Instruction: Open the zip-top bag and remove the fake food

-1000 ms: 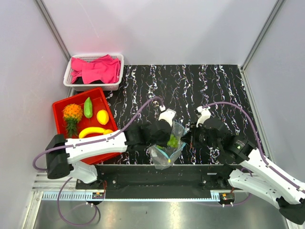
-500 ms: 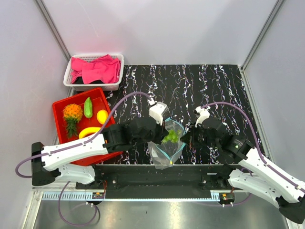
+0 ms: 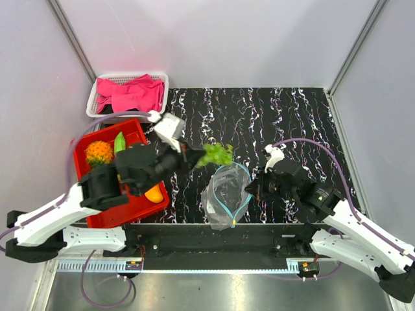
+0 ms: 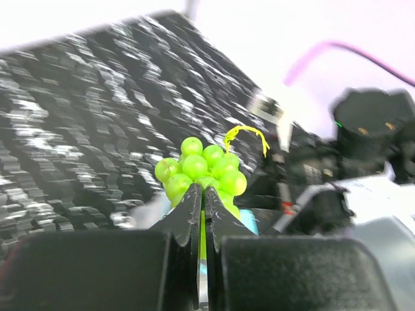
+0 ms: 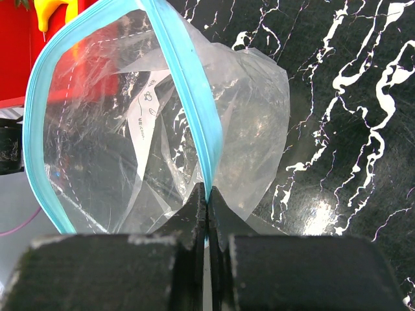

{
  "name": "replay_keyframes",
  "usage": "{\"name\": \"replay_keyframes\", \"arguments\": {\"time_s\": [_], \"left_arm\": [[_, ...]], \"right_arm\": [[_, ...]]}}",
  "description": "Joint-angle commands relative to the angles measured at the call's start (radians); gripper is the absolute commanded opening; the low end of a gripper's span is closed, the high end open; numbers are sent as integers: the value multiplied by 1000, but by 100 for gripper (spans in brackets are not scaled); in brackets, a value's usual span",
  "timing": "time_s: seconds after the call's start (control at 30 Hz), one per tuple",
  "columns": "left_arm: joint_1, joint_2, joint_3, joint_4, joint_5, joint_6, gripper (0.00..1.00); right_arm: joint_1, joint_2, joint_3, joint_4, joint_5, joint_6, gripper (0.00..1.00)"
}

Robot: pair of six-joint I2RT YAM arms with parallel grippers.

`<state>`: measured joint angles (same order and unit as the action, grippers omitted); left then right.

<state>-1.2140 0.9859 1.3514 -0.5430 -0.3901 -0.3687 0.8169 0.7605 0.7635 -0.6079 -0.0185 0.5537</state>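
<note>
Left end effector (image 4: 202, 197) clamped on green grape bunch (image 4: 201, 168), mid-air. Right end effector (image 5: 207, 194) clamped on zip-top bag (image 5: 117, 123) rim.

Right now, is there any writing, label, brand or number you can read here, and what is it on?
zip-top bag: a short line of dark print beside a small symbol, on the clear plastic, in the right wrist view; too small and tilted to read.
No other text shows in any view.
</note>
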Motion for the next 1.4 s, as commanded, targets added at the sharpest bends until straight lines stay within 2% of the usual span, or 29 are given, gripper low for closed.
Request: {"name": "replay_keyframes", "arguments": {"time_s": [0.0,0.07,0.17,0.27,0.3,0.47,0.57,0.73,1.03,1.13,1.2,1.23,1.27,1.37], "left_arm": [[42,-68,81,-159,-271,91,0],[91,-88,94,-248,-341,80,0],[247,-121,80,-342,-377,74,0],[474,-130,16,-415,-360,65,0],[516,-121,-24,-434,-349,51,0],[710,-107,-185,-521,-336,-157,0],[758,-118,-291,-534,-313,-275,0],[765,-161,-426,-528,-282,-453,0],[765,-197,-478,-529,-288,-550,0],[765,-208,-495,-532,-291,-570,9],[765,-216,-494,-534,-299,-570,32],[765,-226,-488,-535,-303,-567,40],[765,-231,-483,-538,-309,-562,53],[765,-245,-462,-538,-323,-539,75]], "right_arm": [[7,-1,-1,33,9,-14,0],[5,-3,-1,34,9,-17,0],[4,0,-1,36,9,-14,0],[5,0,2,39,6,-12,0],[5,2,2,39,6,-12,0],[7,2,-3,37,6,-9,0],[5,3,-3,37,5,-9,0],[7,5,-1,37,3,-9,0],[5,11,-7,51,-3,-5,0],[5,8,-6,51,-4,-3,0],[5,8,-6,51,-3,-3,0],[5,8,-4,50,-3,-1,0],[5,10,-3,50,-3,-1,0],[7,13,11,46,6,-11,0]]}}
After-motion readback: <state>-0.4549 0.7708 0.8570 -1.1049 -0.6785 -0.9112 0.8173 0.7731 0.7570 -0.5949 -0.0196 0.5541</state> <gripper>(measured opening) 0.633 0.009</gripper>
